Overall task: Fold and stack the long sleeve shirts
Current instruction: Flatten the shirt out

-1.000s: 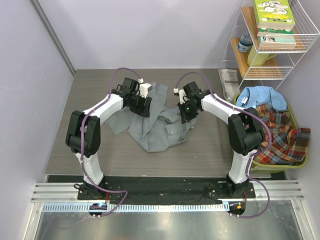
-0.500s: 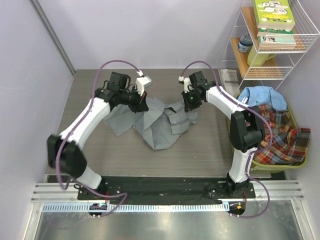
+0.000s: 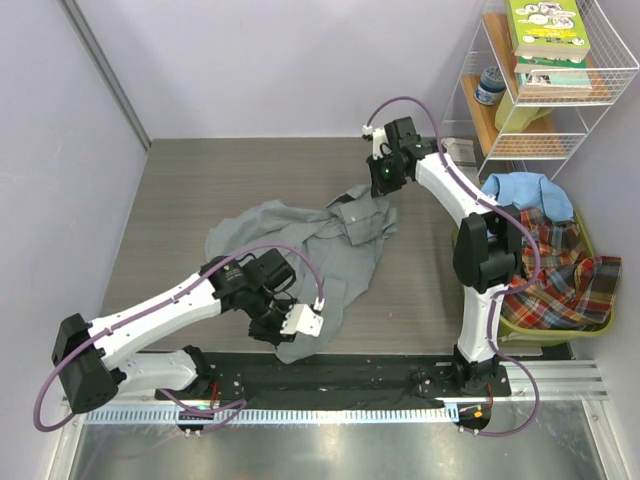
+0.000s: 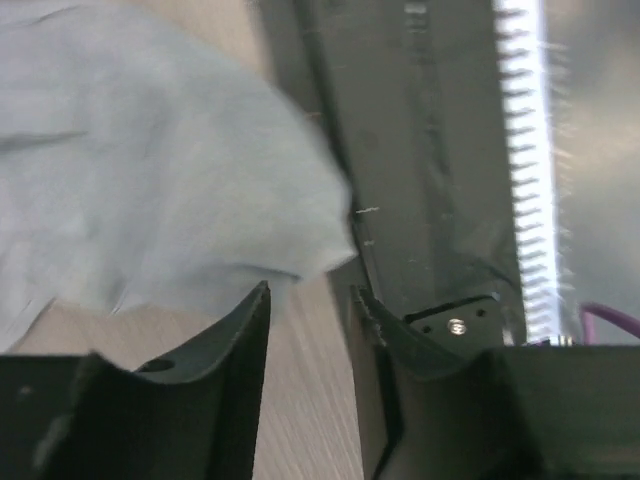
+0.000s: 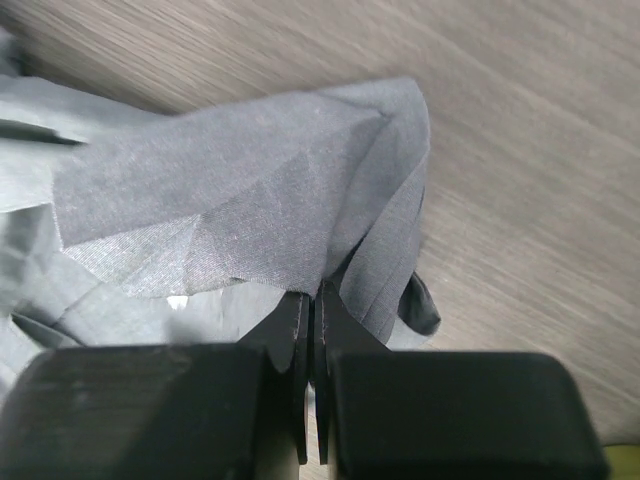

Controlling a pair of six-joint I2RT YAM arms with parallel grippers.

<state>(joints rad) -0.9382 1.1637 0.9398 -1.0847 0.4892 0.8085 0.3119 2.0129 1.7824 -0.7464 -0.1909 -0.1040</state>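
The grey long sleeve shirt lies crumpled and stretched out across the middle of the table. My right gripper is at its far right end, shut on a fold of the grey cloth, which drapes over the closed fingertips. My left gripper hovers low at the shirt's near hem, close to the table's front edge. In the left wrist view its jaws stand apart with bare wood between them, and the grey cloth lies just beyond the tips. A light blue shirt and a plaid shirt sit in the basket.
A green basket stands off the table's right side. Behind it is a white wire shelf with books. A printed sheet lies at the far right of the table. The black base rail runs along the near edge.
My left arm pulled the shirt from the middle of the table toward the near edge, and its gripper is now opening. The right gripper pulled its hold back and to the right, stretching the shirt out.
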